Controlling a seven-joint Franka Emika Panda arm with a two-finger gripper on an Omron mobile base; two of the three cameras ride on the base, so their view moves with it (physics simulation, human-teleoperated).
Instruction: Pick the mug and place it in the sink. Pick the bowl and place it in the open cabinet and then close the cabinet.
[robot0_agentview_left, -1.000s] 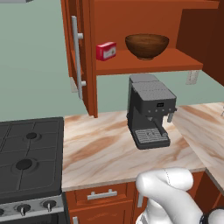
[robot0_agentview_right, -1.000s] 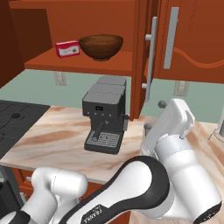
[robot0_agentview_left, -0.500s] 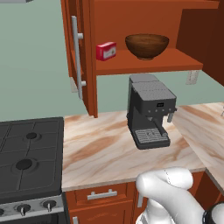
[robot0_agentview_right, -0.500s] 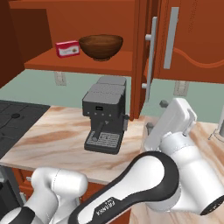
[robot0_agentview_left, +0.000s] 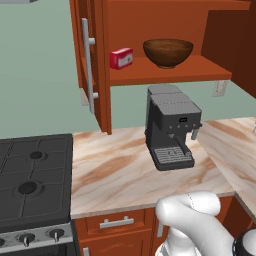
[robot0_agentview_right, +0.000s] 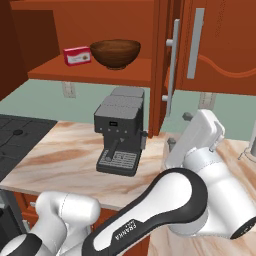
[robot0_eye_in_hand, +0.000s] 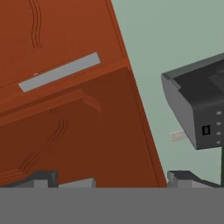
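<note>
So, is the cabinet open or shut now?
Open: the cabinet doors stand swung aside, leaving the bowl on its shelf exposed.

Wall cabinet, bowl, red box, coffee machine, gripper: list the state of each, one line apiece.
Reddish-brown wooden wall cabinet: doors open, shelf exposed.
Wide dark brown wooden bowl: upright on the cabinet shelf, empty as far as can be seen.
Small red box: standing on the shelf, left of the bowl, apart from it.
Dark grey coffee machine: upright on the marble counter, nothing under its spout.
Gripper: open, holding nothing, facing a cabinet door.

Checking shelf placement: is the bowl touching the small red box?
Apart. The left base view shows bare shelf between the bowl and the red box.
</note>
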